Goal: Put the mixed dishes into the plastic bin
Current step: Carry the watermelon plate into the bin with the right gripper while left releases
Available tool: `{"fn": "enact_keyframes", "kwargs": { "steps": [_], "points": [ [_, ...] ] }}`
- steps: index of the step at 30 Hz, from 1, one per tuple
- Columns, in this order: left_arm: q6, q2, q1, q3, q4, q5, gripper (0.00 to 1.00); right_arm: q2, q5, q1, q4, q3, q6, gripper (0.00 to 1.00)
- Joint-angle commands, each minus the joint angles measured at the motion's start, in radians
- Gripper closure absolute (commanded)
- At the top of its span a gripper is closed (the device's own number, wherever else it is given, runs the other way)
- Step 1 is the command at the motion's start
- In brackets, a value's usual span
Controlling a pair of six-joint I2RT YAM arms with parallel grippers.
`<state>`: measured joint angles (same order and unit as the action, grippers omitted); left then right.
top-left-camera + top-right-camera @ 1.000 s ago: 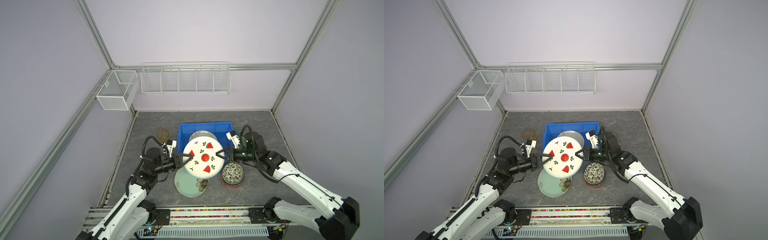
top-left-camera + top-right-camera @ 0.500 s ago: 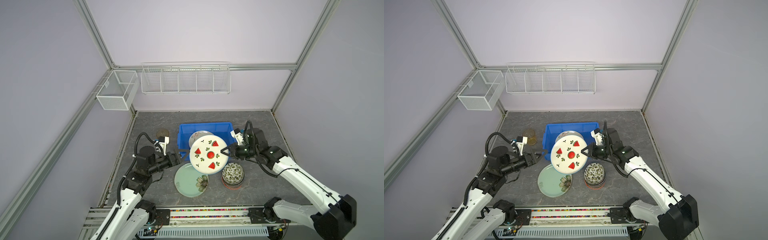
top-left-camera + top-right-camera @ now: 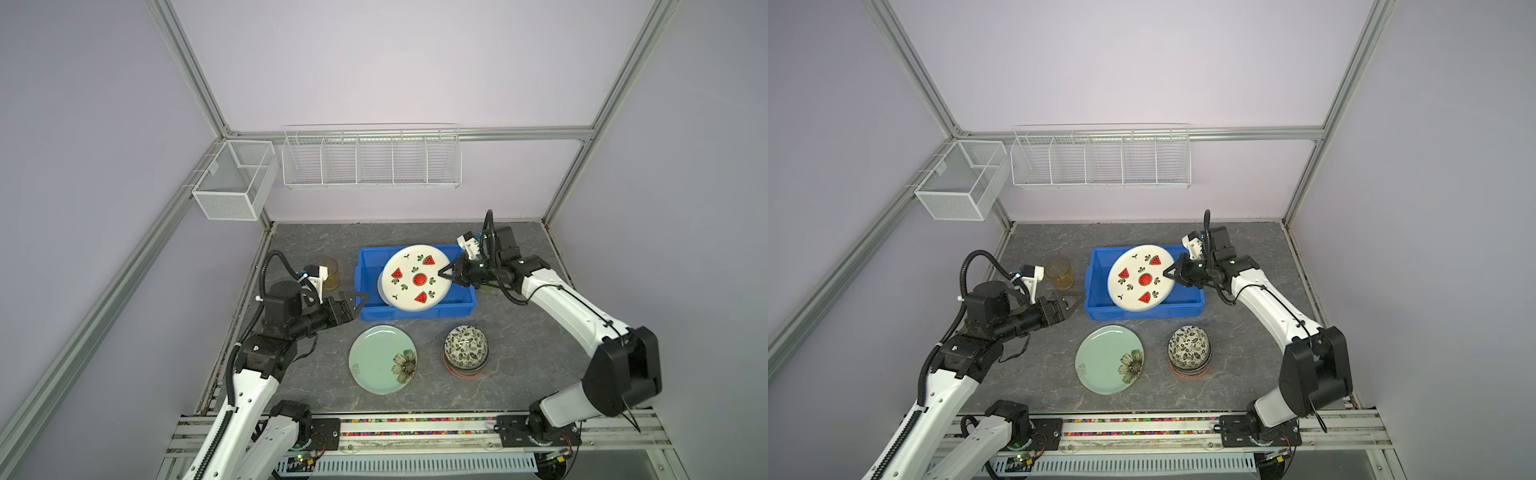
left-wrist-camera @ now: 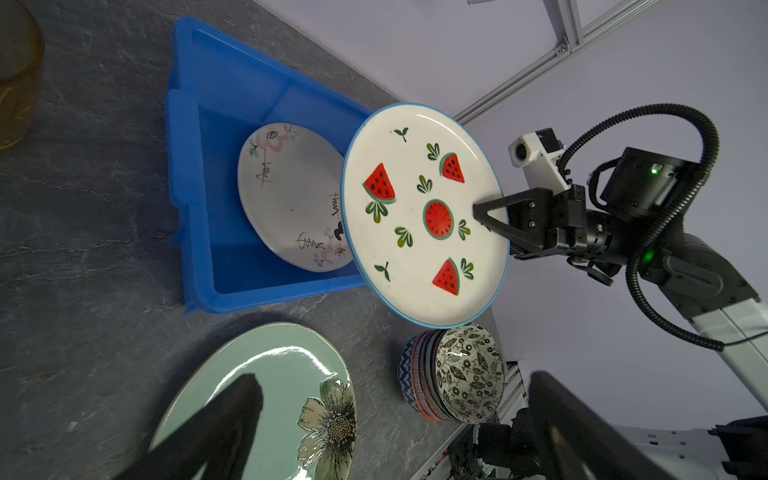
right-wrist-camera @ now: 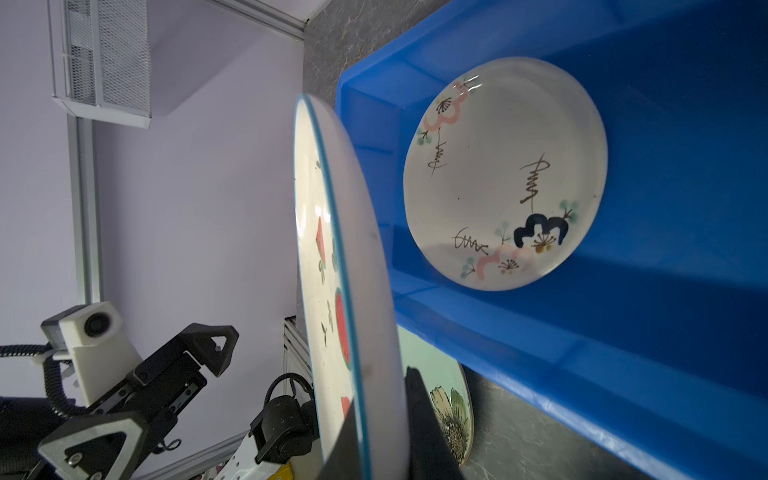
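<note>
Handover complete: the left gripper (image 3: pixel 360 302) has let go and backed off beside the shallow bright blue plastic bin (image 3: pixel 399 314), jaws wide apart and empty. The right gripper (image 3: pixel 444 274) alone now clamps the rim of the round white watermelon-patterned plate (image 3: pixel 415 277), tilted above the bin, over the cream plate with drawings (image 4: pixel 286 195) lying inside. Lowering looks next; the pale green flower plate (image 3: pixel 380 361) and stacked patterned bowls (image 3: pixel 466 348) wait outside.
</note>
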<state>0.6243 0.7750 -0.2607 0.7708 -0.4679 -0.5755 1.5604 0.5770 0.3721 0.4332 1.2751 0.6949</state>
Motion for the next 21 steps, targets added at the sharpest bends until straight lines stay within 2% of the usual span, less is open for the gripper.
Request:
{"fn": "enact_keyframes", "kwargs": {
  "steps": [1,10,21],
  "points": [
    [0.037,-0.004,0.006,-0.015,0.061,-0.002,0.00,0.061,0.088,-0.006,-0.099,0.085,-0.006,0.93],
    [0.064,-0.016,0.007,-0.044,0.074,0.024,0.00,0.253,0.107,-0.006,-0.161,0.171,0.004,0.93],
    [0.071,-0.016,0.006,-0.068,0.078,0.035,0.00,0.383,0.117,-0.012,-0.214,0.179,0.009,0.93]
  ]
}}
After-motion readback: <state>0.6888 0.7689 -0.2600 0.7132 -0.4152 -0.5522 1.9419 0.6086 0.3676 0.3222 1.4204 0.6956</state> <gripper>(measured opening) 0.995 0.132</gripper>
